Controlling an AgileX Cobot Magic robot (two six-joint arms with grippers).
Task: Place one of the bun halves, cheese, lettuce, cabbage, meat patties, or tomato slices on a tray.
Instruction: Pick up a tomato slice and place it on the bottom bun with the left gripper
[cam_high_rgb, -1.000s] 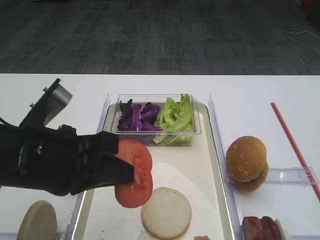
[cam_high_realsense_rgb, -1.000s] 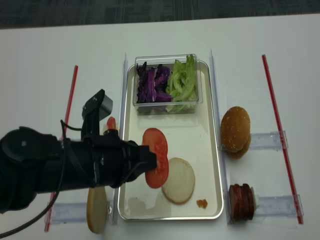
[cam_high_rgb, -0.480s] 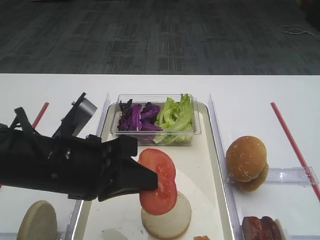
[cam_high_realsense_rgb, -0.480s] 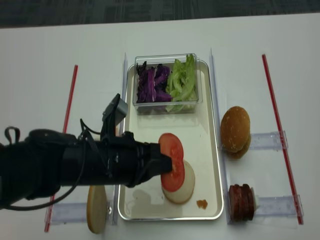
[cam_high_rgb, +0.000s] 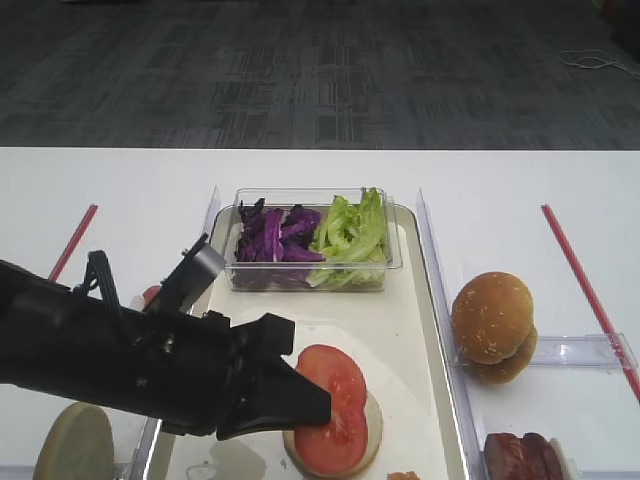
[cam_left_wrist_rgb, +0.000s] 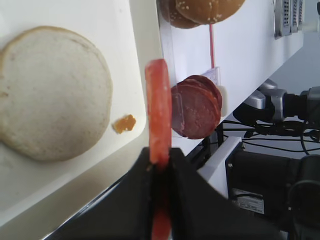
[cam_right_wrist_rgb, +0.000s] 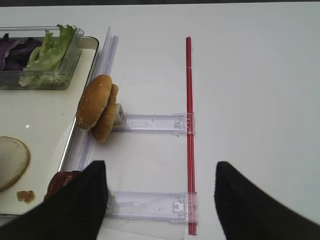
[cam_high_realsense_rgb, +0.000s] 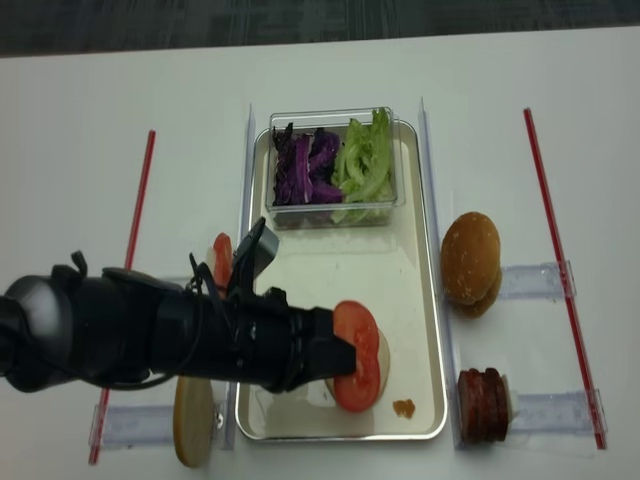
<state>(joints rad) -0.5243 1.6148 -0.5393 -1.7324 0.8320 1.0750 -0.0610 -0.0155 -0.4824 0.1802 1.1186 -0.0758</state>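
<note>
My left gripper (cam_high_rgb: 312, 408) is shut on a red tomato slice (cam_high_rgb: 337, 410) and holds it over the flat cream bun half (cam_high_rgb: 372, 432) at the near end of the off-white tray (cam_high_rgb: 432, 310). In the left wrist view the tomato slice (cam_left_wrist_rgb: 159, 107) shows edge-on between the black fingers (cam_left_wrist_rgb: 182, 185), beside the bun half (cam_left_wrist_rgb: 52, 92). Whether slice and bun touch I cannot tell. My right gripper (cam_right_wrist_rgb: 160, 200) hangs open over bare table to the right of the tray, holding nothing.
A clear box at the tray's far end holds cabbage (cam_high_rgb: 275, 232) and lettuce (cam_high_rgb: 350, 230). Sesame buns (cam_high_rgb: 492, 318) and meat patties (cam_high_realsense_rgb: 482, 405) sit right of the tray. Another tomato slice (cam_high_realsense_rgb: 222, 258) and a bun half (cam_high_realsense_rgb: 195, 405) lie left of it. Red strips (cam_high_realsense_rgb: 548, 250) flank the table.
My left gripper has carried the tomato slice rightward and lower, from the tray's left side to above the flat bun half. The right gripper shows no earlier view.
</note>
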